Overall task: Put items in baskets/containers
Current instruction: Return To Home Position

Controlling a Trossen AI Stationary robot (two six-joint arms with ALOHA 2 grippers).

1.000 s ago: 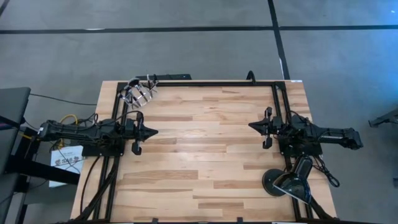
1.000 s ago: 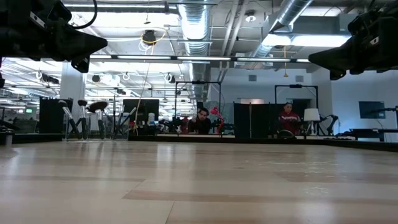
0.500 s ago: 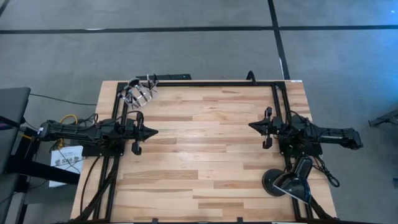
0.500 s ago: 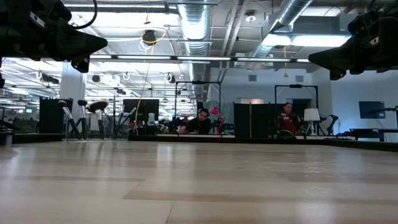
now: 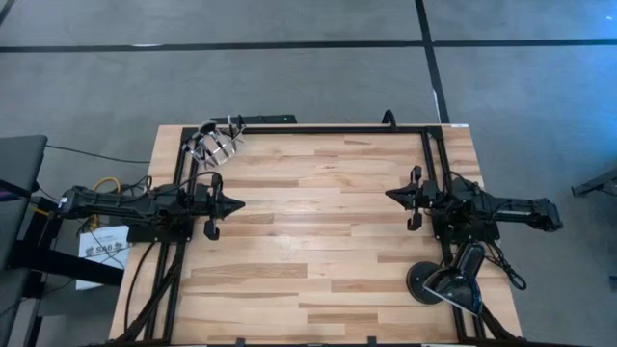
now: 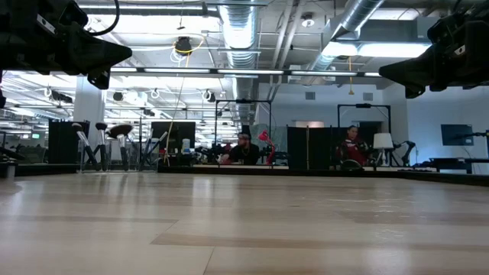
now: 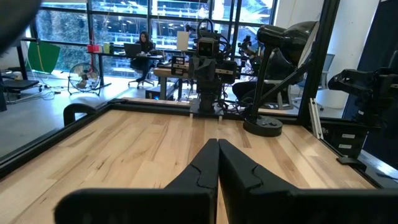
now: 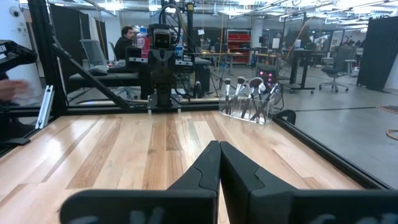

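A clear plastic cup (image 5: pixel 212 146) stands at the table's far left corner with several makeup brushes (image 5: pixel 224 138) upright in it, heads up. The right wrist view shows the cup (image 8: pixel 250 107) and the brush heads (image 8: pixel 254 84) across the table. In the low view the cup appears far off at the left (image 6: pixel 103 149). My left gripper (image 5: pixel 241 204) hovers shut over the table's left side, pointing right. My right gripper (image 5: pixel 388 195) hovers shut over the right side, pointing left. Their shut fingers show in the left wrist view (image 7: pixel 217 163) and the right wrist view (image 8: pixel 219 163).
A round black lamp base (image 5: pixel 426 280) with its lamp head (image 5: pixel 461 285) stands at the near right corner, seen also in the left wrist view (image 7: pixel 263 126). A black frame (image 5: pixel 429 154) runs along the table's edges. People sit in the room beyond.
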